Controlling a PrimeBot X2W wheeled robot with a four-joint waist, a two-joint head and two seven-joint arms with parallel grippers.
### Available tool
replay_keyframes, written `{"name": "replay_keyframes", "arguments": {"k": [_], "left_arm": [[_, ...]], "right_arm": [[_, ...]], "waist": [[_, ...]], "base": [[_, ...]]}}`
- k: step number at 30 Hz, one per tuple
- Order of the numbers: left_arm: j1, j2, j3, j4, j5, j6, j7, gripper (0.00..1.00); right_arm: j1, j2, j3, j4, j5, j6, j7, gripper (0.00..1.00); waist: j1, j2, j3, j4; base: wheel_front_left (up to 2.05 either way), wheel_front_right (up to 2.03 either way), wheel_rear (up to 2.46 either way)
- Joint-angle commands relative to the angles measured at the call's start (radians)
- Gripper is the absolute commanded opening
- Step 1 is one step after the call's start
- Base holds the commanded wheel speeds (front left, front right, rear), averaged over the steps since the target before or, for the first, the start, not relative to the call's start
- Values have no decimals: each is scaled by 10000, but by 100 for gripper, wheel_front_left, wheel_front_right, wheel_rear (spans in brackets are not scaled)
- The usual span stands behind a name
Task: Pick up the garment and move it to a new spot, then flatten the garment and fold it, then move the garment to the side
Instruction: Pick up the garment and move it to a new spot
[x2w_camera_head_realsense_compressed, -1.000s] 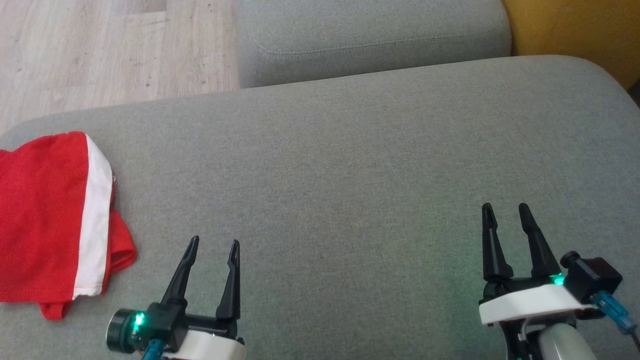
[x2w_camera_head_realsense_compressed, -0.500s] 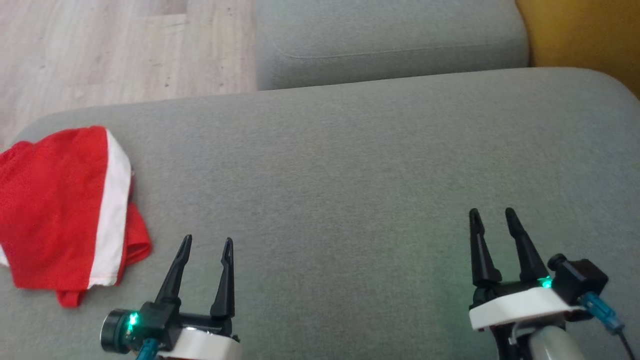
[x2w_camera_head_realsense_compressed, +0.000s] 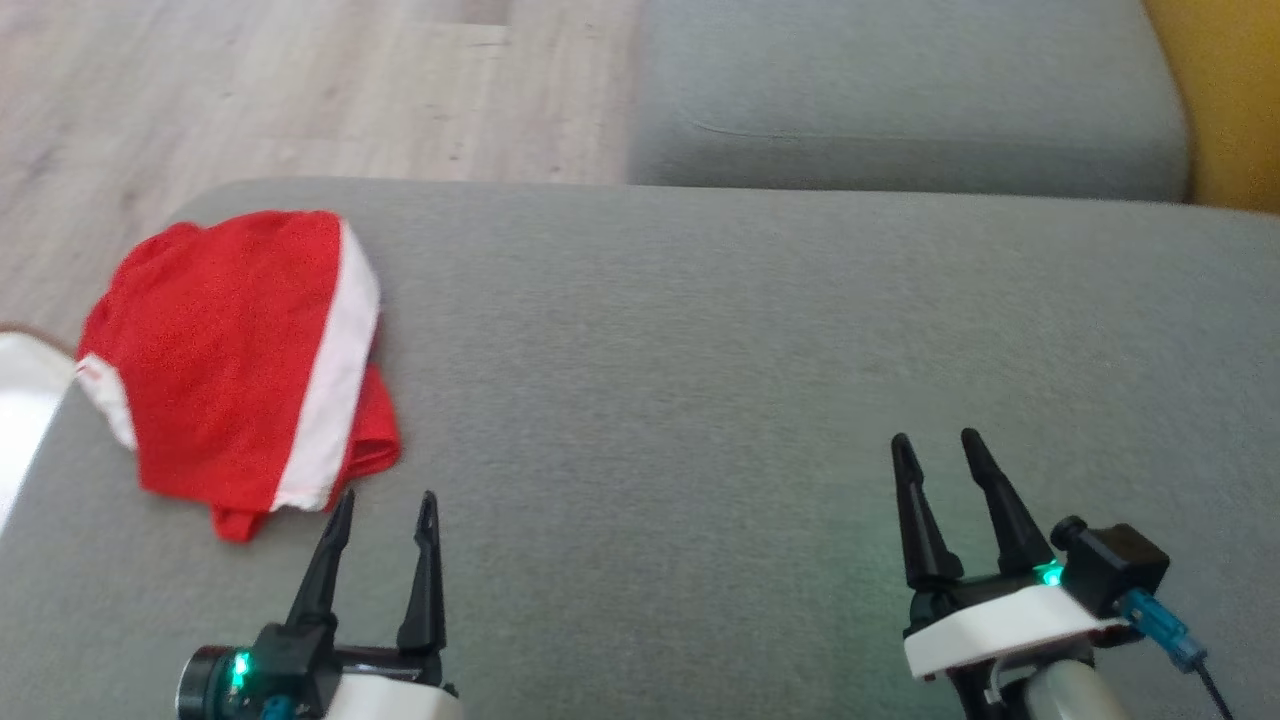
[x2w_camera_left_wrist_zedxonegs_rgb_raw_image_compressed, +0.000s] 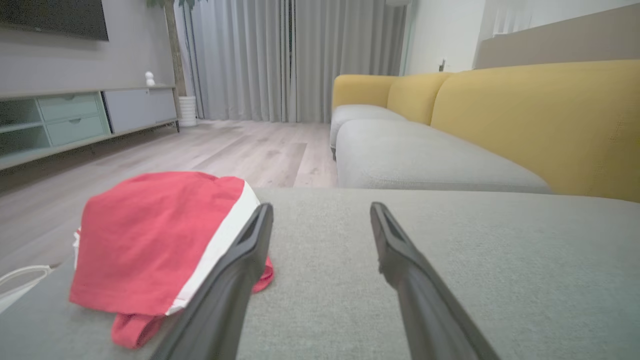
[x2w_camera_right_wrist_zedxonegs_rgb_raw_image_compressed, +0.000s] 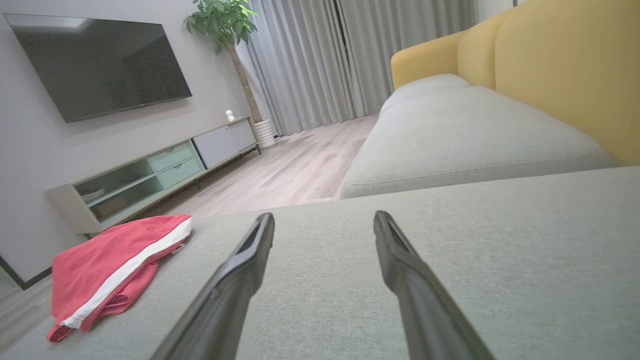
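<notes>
You had the red-and-white garment (x2w_camera_head_realsense_compressed: 240, 370) lying rumpled at the grey cushion's (x2w_camera_head_realsense_compressed: 700, 350) left end, while your left gripper (x2w_camera_head_realsense_compressed: 387, 497) and right gripper (x2w_camera_head_realsense_compressed: 935, 438) hovered above its near edge, fingers spread, empty.

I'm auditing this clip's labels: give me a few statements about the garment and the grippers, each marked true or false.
1. The red garment lies on the grey cushion. True.
2. The left gripper is shut on the garment. False: it is open and holds nothing.
3. The garment lies nearer the left gripper than the right gripper. True.
4. The garment has a blue stripe. False: the stripe is white.
</notes>
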Motion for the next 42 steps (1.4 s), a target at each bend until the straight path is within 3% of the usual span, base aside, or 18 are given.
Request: {"name": "replay_keyframes", "arguments": {"k": [1, 16, 31, 35, 42], "left_arm": [[-243, -25, 421, -313, 124, 100, -95, 100], [54, -25, 856, -400, 206, 88, -95, 100], [-291, 57, 1459, -481, 64, 58, -95, 100], [-1146, 613, 1954, -365, 105, -134, -95, 100], [-3955, 2482, 2115, 893, 274, -820, 221, 100]], "right_arm": [[-221, -75, 289, -282, 75, 77, -109, 100], [-87, -75, 723, -230, 433, 77, -109, 100], [-274, -75, 684, -321, 284, 77, -109, 100], [-561, -75, 499, -552, 85, 77, -109, 100], [-1138, -75, 67, -1003, -430, 77, -109, 100]], "waist": [[0, 0, -114, 342], [0, 0, -325, 1401], [0, 0, 258, 972], [0, 0, 962, 653], [0, 0, 2390, 219]], "base": [[0, 0, 0], [0, 0, 0], [0, 0, 0], [0, 0, 0], [0, 0, 0]]}}
